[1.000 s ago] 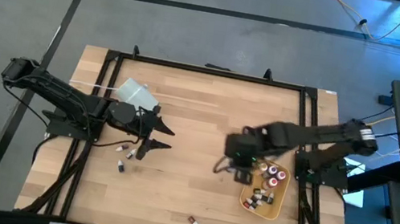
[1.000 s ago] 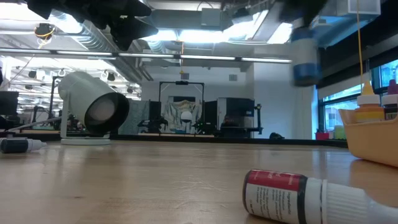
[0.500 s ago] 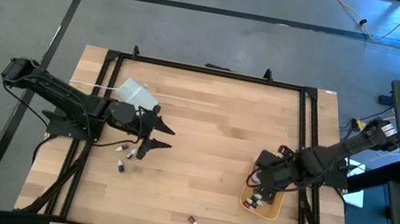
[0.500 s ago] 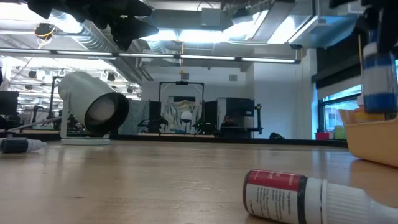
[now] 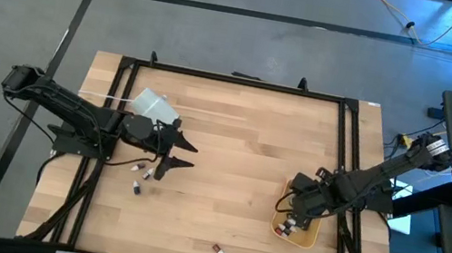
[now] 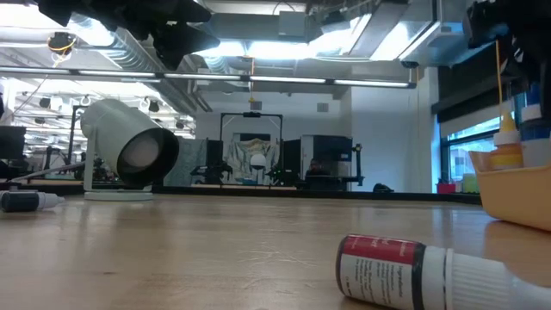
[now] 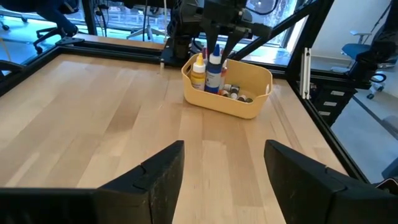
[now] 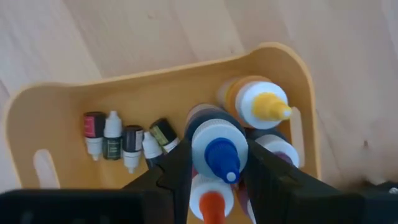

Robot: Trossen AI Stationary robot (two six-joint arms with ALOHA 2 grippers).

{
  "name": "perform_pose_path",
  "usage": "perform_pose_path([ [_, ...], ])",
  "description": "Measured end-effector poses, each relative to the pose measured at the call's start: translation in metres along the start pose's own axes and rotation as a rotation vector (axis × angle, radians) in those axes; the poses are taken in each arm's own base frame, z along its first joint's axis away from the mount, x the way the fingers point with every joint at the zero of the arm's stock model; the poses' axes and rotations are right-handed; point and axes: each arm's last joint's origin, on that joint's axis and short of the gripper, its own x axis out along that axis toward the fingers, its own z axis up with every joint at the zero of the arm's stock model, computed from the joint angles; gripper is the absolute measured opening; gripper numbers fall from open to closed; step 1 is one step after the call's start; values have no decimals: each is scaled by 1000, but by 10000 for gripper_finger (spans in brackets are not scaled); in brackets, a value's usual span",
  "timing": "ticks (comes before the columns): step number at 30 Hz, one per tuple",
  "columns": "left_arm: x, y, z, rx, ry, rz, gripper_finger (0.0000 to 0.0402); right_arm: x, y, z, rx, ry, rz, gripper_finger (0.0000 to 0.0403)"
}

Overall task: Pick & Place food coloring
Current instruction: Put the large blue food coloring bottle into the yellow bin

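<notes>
The right hand [image 8: 214,171] hangs over the tan tray [image 8: 56,112], its fingers pinching a blue-capped bottle [image 8: 214,149] upright inside the tray, among other upright bottles beside small ones lying flat. The left hand [image 5: 182,155] waits well away from the tray, fingers spread, near a few small bottles [image 5: 140,177] on the worktop [image 5: 232,146]

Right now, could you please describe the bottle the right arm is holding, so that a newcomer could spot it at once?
Find the tan tray near the table's right edge. The right gripper hangs over it, its fingers shut on an upright blue-capped bottle. Its neighbours have a yellow cap and an orange one; only this one has a blue tip.
</notes>
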Motion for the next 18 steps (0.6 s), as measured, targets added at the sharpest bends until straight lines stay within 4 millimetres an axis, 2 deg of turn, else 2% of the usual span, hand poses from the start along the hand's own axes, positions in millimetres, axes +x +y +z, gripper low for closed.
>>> perform_pose_path([
  [9, 0, 0, 0, 2, 0, 0, 219, 8, 1, -1, -2, -10, 16, 125],
  [18, 0, 0, 0, 1, 0, 1, 216, 8, 1, 0, -3, -25, 2, 152],
])
